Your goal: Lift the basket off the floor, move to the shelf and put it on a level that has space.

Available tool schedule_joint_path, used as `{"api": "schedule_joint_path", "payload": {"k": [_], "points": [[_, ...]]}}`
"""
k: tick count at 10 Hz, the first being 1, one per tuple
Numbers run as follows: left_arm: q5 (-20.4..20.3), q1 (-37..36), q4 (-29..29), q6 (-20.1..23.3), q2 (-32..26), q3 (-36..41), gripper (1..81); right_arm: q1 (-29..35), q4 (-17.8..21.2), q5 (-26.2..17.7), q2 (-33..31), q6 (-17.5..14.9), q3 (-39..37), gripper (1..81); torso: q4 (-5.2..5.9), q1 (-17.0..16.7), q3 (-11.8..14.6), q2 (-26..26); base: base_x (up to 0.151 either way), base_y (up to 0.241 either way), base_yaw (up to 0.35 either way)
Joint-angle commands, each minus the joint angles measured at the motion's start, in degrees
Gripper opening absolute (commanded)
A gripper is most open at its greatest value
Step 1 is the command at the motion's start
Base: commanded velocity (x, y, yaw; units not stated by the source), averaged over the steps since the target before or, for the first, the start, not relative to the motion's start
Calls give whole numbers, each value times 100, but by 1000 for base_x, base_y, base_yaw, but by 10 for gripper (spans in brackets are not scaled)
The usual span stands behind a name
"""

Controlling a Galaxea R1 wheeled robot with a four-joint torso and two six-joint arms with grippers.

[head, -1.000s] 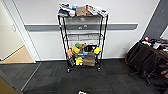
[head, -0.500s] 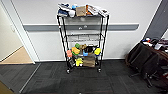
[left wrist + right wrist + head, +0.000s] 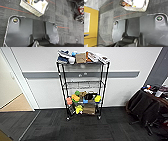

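Basket (image 3: 35,6) sits on the floor (image 3: 65,16), dark grey carpet w/ thin orange lines; the woven side and pale lining show in the left wrist view, and the right wrist view catches it too (image 3: 136,5), w/ dark and yellow items inside. Nothing is touching it. Shelf (image 3: 83,87) stands against the white wall (image 3: 125,62), casters on the carpet. Relative to the shelf: top tier stacked w/ boxes and blue cloth, level (image 3: 83,85) under that bare wire, next tier down crowded w/ colourful toys (image 3: 76,98), lowest tier holds a brown box (image 3: 89,108). Doorway w/ tan flooring (image 3: 17,103) left of shelf, dark draped table (image 3: 147,103) to its right. Jaws either arm: can't tell.
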Motion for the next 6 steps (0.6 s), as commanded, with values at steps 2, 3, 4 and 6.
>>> {"api": "schedule_joint_path", "payload": {"k": [2, 3, 4, 6], "points": [[297, -160, 78, 18, -104, 107, 811, 222, -12, -307, -92, 4, 89, 811, 0, -4, 0, 0, 0, 0, 0], [297, -160, 78, 9, -104, 107, 811, 222, -12, -307, -92, 4, 71, 811, 0, -4, 0, 0, 0, 0, 0], [306, -160, 34, -9, -87, 107, 811, 222, -4, -307, -84, 4, 37, 811, 0, -4, 0, 0, 0, 0, 0], [376, -160, -45, -17, -51, 55, 811, 222, 6, -307, -66, 4, -8, 811, 0, -4, 0, 0, 0, 0, 0]]}}
